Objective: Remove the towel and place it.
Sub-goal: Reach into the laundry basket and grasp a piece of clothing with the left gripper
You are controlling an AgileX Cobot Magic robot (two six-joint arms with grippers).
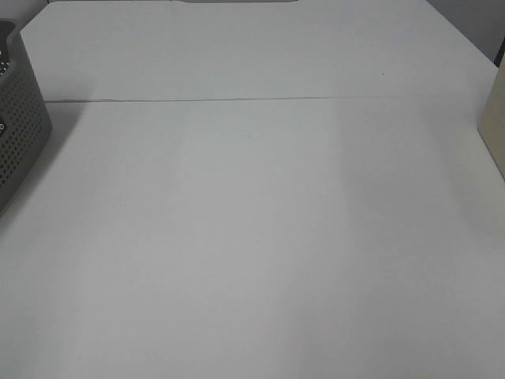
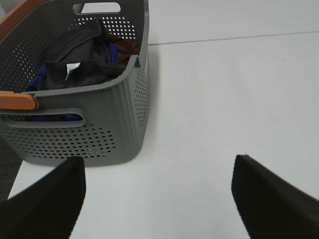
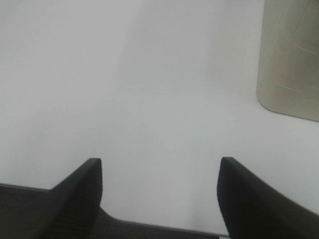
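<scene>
The towel (image 2: 84, 69) lies bunched inside the basket (image 2: 75, 134), a dark heap below the rim with a small white label (image 2: 73, 67) showing on top. It touches neither tool.

Nearest the left wrist camera, the left tool (image 2: 158, 160) hangs above the bench (image 1: 260, 237), short of the basket and a little to one side of it. Its two black fingers (image 2: 50, 199) stand wide apart with nothing between them. The arm is tilted so that the tool points down and forward, toward the bare bench just beside the basket's corner.

The right tool (image 3: 160, 162) is well apart from the basket, on the other side of the bench, over the bench's near edge. Its fingers (image 3: 75, 194) are also spread and hold nothing, and it points down and forward in the same way.

Beyond the left tool, the basket rests on the bench. It is grey and perforated, with cut-out handles and an orange grip (image 2: 17, 99) on its near rim. Blue cloth (image 2: 37, 82) and brown cloth (image 2: 127, 47) show beside the towel inside it.

Farther off, a beige container (image 3: 291, 55) stands at the side of the bench opposite the basket, ahead of the right tool. A thin seam (image 1: 237, 100) crosses the bench behind the basket.
</scene>
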